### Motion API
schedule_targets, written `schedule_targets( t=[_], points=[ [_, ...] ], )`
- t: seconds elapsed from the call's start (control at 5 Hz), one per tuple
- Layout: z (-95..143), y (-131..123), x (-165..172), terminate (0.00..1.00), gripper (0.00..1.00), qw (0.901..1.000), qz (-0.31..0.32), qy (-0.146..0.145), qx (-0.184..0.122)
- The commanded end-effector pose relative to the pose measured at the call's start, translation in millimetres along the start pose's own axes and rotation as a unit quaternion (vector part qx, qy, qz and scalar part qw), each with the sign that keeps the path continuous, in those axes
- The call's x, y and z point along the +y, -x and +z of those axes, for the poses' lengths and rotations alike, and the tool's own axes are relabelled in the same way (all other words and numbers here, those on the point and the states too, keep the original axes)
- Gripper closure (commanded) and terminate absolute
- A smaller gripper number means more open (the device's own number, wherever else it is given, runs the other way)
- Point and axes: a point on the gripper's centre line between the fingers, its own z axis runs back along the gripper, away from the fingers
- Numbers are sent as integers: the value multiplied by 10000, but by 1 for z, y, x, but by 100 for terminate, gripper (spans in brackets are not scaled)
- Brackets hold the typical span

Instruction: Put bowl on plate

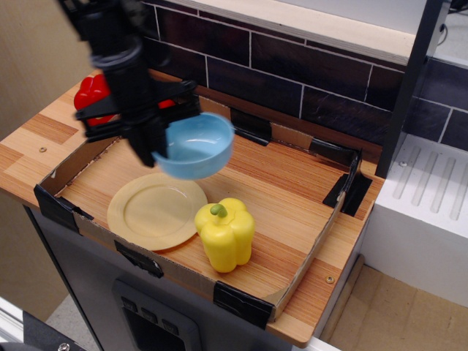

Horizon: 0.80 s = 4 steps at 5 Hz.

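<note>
My gripper [156,148] is shut on the left rim of the light-blue bowl [196,147] and holds it tilted in the air, above the far right edge of the plate. The pale-yellow plate [156,210] lies flat on the wooden tray floor at the front left, with nothing on it. The arm comes down from the upper left and hides part of the red pepper behind it.
A yellow bell pepper [225,233] stands just right of the plate, touching its rim. A red bell pepper [93,93] sits outside the tray at the back left. A low cardboard wall [314,251] rings the tray. A dark tiled wall [307,73] runs along the back.
</note>
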Motion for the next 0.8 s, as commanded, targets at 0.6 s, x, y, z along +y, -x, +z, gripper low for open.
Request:
schedule_targets(
  t=[0.6],
  points=[
    [-22,-4,39,0,100,9967,-430,-450,-512]
  ],
)
